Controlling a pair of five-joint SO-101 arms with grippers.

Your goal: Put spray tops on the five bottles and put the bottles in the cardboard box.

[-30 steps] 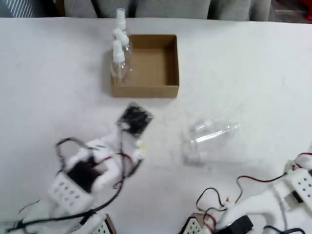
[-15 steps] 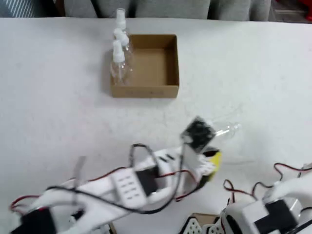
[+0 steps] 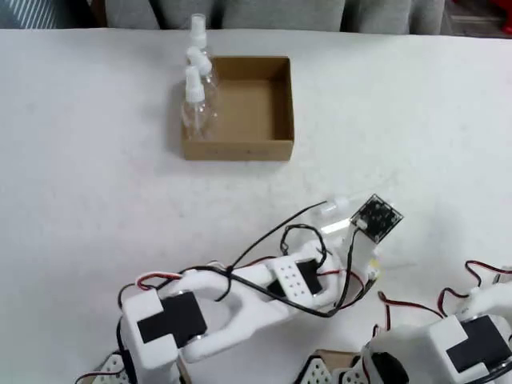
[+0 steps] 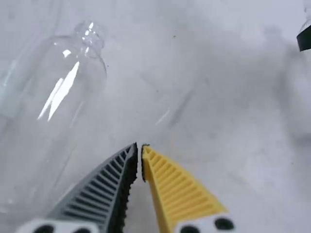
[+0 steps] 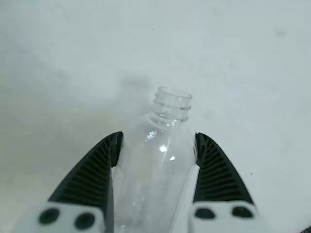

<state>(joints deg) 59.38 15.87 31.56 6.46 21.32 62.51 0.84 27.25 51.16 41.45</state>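
Beside the lying bottle (image 4: 58,97) now, left pincer (image 4: 139,146), earlier farther left.

R half of box (image 3: 282,108) free; 3 capped bottles (image 3: 197,80) at L wall.

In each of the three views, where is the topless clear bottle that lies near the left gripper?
High view: lying bottle, in front of the cardboard box, partly under the left arm.
Left wrist view: lying bottle, beside the shut left gripper, on the grey finger's side.
Right wrist view: the right gripper holds a gripped bottle; whether it is the same, I cannot tell.
Shared landmark: the white table.
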